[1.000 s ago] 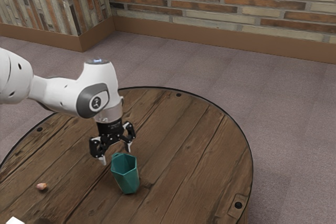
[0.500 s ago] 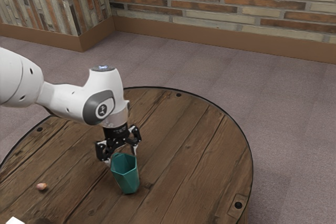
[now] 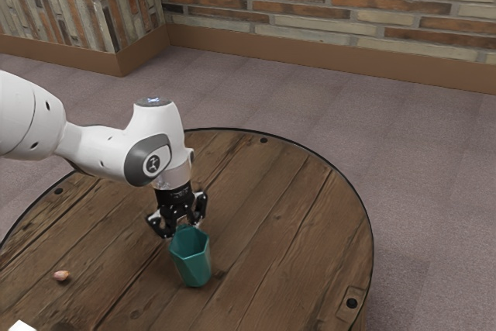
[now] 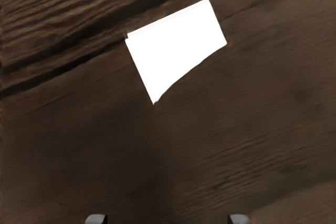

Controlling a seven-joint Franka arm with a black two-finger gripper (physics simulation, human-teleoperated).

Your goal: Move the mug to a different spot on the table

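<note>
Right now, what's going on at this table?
The white robot arm has lowered its black two-finger pincer to the rim of the teal faceted mug, which stands on the round dark wooden table. Whether the pincer has a hold on the mug I cannot tell, and the mug is not lifted. A small tan lump lies on the wood toward the exterior view's left. The wrist view shows a flat white card on the planks below the hand.
</note>
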